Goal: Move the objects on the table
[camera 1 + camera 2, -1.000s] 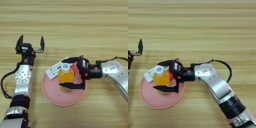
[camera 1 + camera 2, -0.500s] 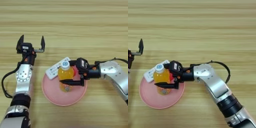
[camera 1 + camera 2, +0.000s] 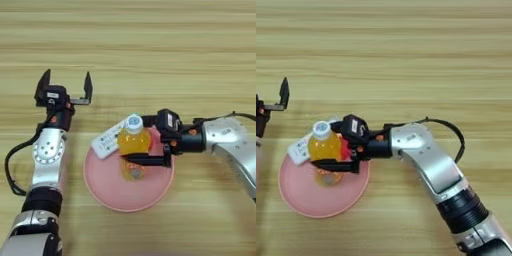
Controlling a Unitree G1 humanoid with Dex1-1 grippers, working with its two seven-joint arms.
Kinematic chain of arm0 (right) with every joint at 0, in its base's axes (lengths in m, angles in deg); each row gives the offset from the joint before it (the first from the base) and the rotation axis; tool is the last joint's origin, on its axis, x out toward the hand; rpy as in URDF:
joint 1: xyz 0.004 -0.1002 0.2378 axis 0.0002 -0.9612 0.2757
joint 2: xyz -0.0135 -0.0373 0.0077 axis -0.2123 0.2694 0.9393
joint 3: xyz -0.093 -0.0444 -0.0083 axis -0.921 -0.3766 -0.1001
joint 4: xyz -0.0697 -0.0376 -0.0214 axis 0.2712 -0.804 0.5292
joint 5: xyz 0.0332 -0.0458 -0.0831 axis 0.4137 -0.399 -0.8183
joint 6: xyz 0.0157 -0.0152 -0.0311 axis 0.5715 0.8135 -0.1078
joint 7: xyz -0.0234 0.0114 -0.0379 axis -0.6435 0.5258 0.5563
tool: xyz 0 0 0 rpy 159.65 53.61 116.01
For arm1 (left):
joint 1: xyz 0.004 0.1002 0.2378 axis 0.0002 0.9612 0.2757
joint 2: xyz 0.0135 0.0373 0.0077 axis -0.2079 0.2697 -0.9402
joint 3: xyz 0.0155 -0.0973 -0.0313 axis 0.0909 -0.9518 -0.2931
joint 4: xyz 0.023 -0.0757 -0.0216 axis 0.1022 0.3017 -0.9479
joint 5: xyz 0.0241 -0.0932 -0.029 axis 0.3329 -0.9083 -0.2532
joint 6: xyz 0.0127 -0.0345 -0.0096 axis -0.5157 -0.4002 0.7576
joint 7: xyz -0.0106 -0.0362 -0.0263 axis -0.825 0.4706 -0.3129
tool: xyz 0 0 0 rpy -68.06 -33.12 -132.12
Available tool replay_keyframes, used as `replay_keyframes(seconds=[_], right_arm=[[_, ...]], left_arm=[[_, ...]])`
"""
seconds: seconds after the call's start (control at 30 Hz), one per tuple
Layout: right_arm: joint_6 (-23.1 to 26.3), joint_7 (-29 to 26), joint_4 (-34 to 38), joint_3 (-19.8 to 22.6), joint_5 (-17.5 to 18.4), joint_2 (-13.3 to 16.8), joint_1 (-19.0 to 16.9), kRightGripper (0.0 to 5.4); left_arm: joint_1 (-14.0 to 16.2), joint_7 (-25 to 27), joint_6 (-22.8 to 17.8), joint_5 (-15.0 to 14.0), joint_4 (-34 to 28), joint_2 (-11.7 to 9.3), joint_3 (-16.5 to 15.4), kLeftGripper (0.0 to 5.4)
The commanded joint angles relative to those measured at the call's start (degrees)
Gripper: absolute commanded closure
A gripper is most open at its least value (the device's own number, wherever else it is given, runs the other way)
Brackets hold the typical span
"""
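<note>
Wooden table (image 3: 150, 50), R gripper (image 3: 142, 141) clamped on bottle (image 3: 133, 139) over pink plate (image 3: 107, 187); L gripper (image 3: 64, 86) wide open, empty.

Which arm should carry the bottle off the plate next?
Right. The right gripper is shut on the orange-drink bottle above the pink plate. The left gripper is open, away at the left, holding nothing.

Broad light-brown wooden worktop (image 3: 150, 45) filling the whole view, long horizontal grain stripes, even soft light, darker streaks toward 12 o'clock
</note>
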Motion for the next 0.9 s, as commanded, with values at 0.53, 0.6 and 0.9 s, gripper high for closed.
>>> replay_keyframes(seconds=[0.53,0.6,0.9], right_arm=[[4.9,2.3,-0.2,15.3,7.1,4.5,11.3,1.77],[4.9,2.3,-1.4,15.7,7.0,5.1,11.4,1.77],[3.8,1.4,-5.4,15.1,6.1,5.7,11.4,1.77]], left_arm=[[3.8,23.3,-16.4,-18.9,-25.7,-6.8,2.6,0.00],[4.6,26.7,-19.0,-19.6,-29.5,-9.4,3.6,0.00],[10.6,41.0,-26.7,-20.4,-40.4,-16.2,11.0,0.00]])
